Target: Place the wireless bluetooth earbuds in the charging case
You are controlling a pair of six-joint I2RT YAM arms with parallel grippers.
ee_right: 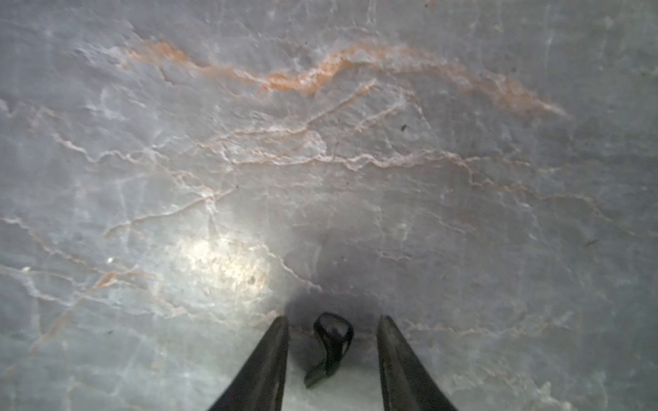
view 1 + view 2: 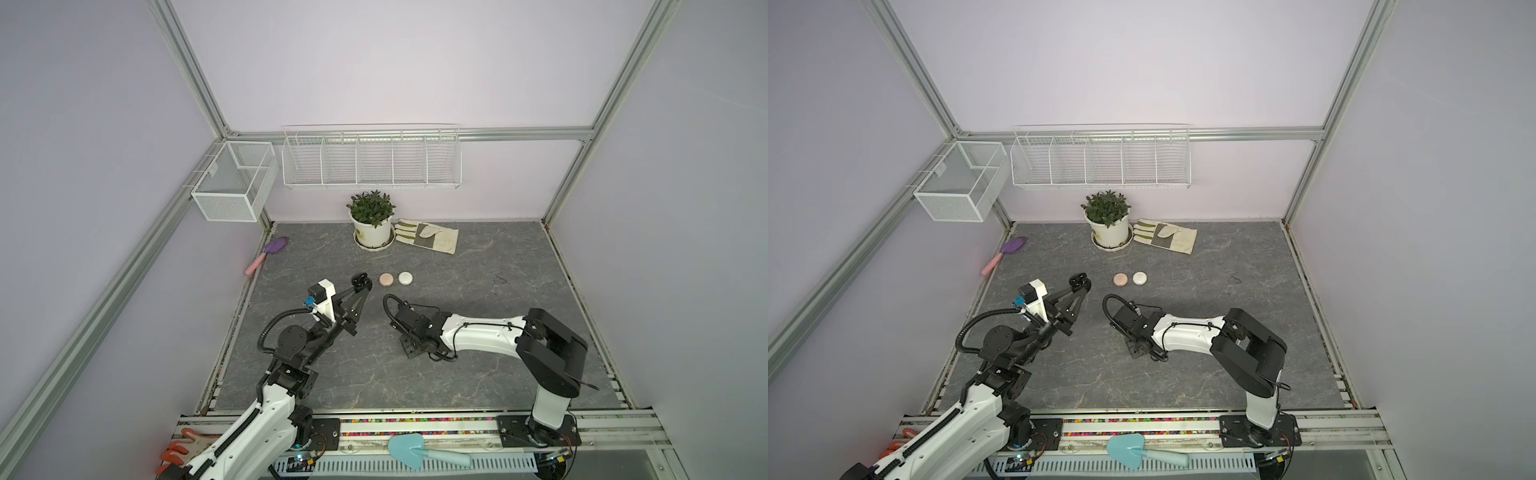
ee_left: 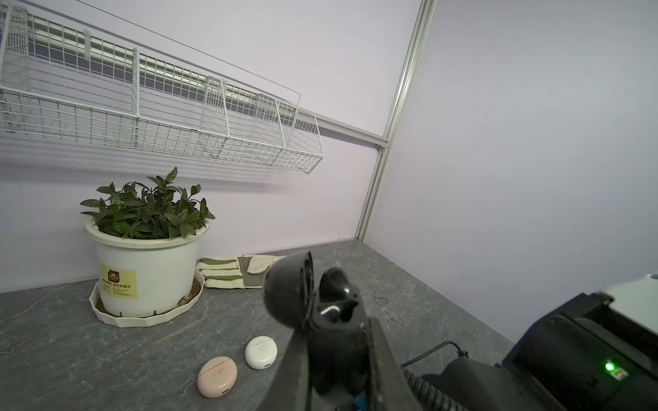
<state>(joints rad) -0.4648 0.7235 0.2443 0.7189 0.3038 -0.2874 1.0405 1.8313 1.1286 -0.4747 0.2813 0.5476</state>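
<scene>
Tiny black stemmed plastic earbud (image 1: 333, 343) loose, untouched, between parted fingers of right gripper (image 1: 333, 317); left gripper (image 3: 336, 350) tight on open round black plastic case (image 3: 338, 313).

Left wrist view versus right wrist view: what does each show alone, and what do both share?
Only the left wrist view: the open black charging case gripped in the left jaws, the closed pink case and white case, the potted plant, the glove, the wire shelf. Only the right wrist view: a black earbud lying between the open right jaws. Both: the grey marbled table.
</scene>
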